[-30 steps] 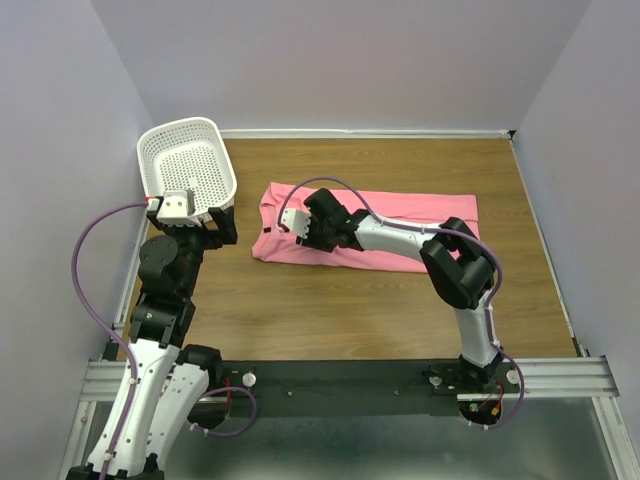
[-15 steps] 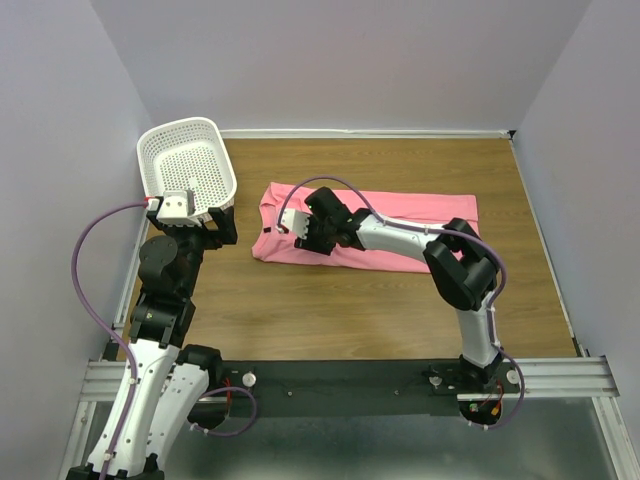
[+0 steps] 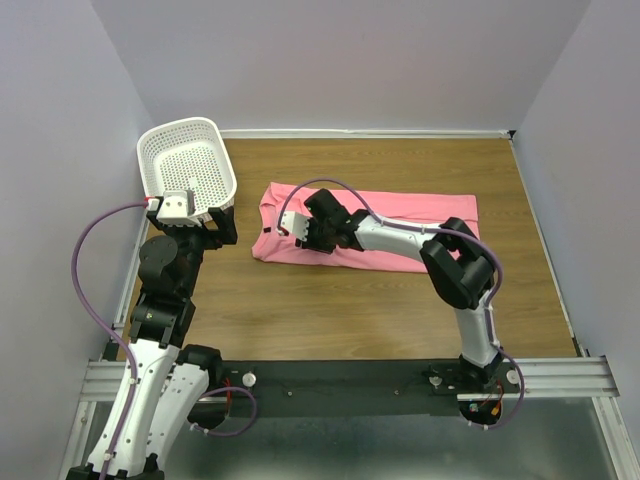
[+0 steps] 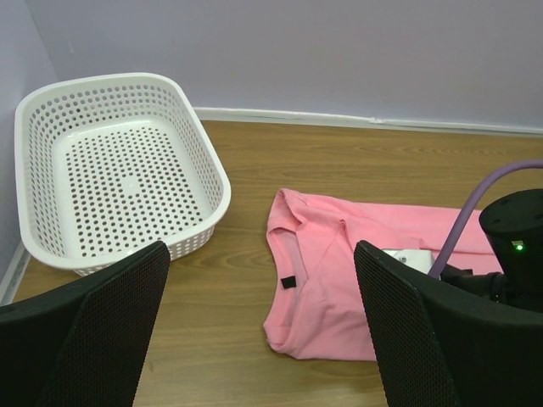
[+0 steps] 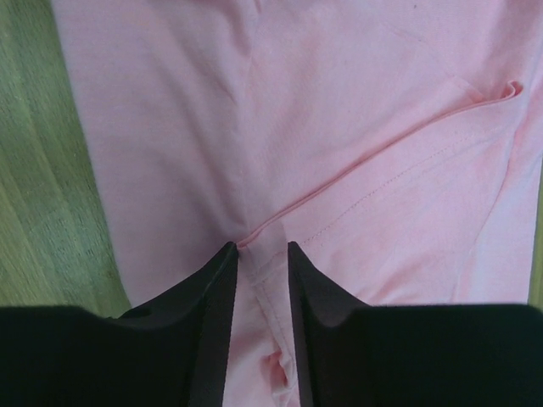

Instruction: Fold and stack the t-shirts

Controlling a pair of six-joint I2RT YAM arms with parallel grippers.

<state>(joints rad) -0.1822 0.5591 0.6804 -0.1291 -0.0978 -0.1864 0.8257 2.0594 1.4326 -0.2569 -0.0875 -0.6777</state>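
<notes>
Between our right fingers (image 5: 212, 339) a raised fold of the pink t-shirt (image 5: 339, 127) is running into the narrow gap. We are closing on it there, but the right gripper (image 5: 260, 254) is not yet holding cloth. Around that spot the shirt is lying in folds and creases. A stitched hem (image 5: 382, 191) is crossing toward the upper right of the wrist view, and bare wood of the table (image 5: 34, 186) is showing along the left edge.

Seen from above, we are reaching our right arm (image 3: 395, 238) across the garment from the right. The gripper is sitting low over the shirt's left end, near the neckline. The t-shirt is lying as a long band across the middle of the table, with its collar end pointing left toward the white basket (image 3: 190, 125) and its other end stretching right. A small dark tag (image 4: 288, 281) is showing inside the neck opening. Cloth and basket are lying near each other but apart, with wood between them.

On our other side, the left gripper (image 4: 261, 254) is hovering with its left fingers (image 4: 119, 322) spread wide, gripping nothing. It is facing the basket's near-right corner and the collar end of the shirt. The basket is sitting at the far left of the table.
</notes>
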